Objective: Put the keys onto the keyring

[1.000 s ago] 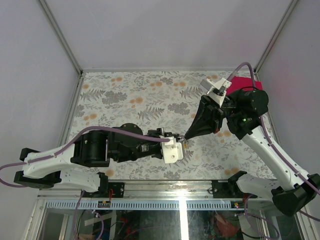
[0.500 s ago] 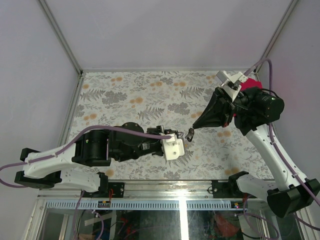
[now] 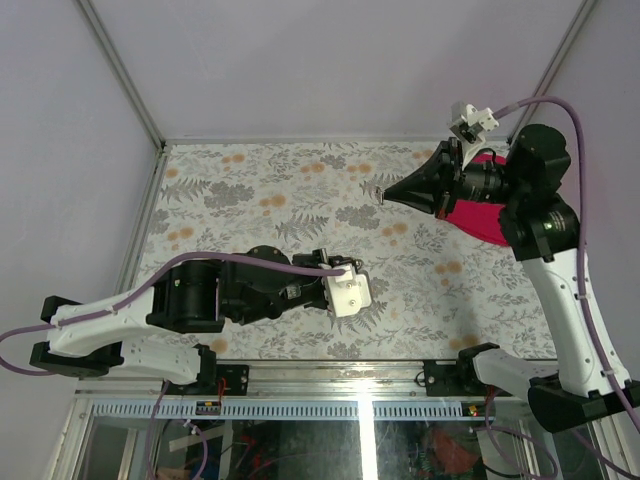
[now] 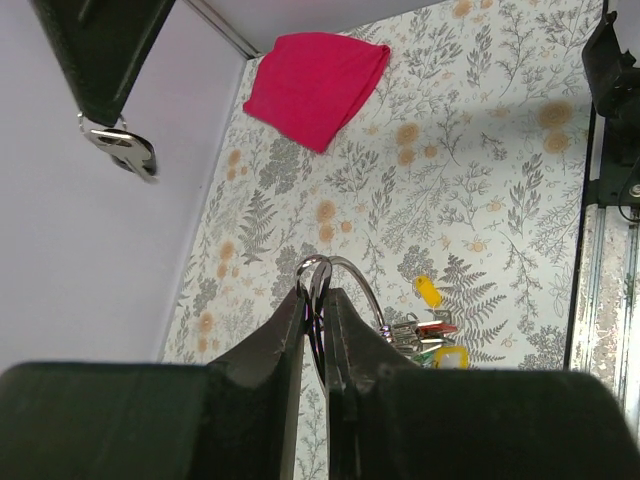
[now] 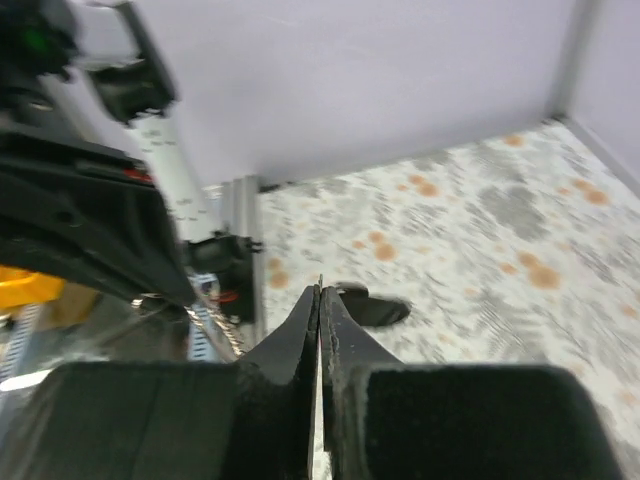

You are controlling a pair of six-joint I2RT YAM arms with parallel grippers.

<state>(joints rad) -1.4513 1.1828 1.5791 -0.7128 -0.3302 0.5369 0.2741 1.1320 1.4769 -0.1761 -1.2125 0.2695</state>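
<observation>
My left gripper (image 4: pixel 315 295) is shut on the keyring (image 4: pixel 345 272), a thin silver loop that stands up between its fingertips. Several keys (image 4: pixel 425 330) with yellow, red and green heads hang bunched on the ring at the right. In the top view the left gripper (image 3: pixel 358 272) sits mid-table, mostly hidden under its white wrist mount. My right gripper (image 3: pixel 382 193) is raised at the back right, apart from the left one. It is shut on a small key (image 4: pixel 125 150); a dark head (image 5: pixel 372 305) shows beside its tips (image 5: pixel 320 290).
A red cloth (image 3: pixel 480 215) lies at the back right corner of the flowered table (image 3: pixel 250 190), under the right arm; it also shows in the left wrist view (image 4: pixel 315 85). Grey walls stand close on the left, back and right.
The right gripper, which was tip to tip with the left gripper, has pulled up and away to the back right with its key. The left arm has barely moved.
</observation>
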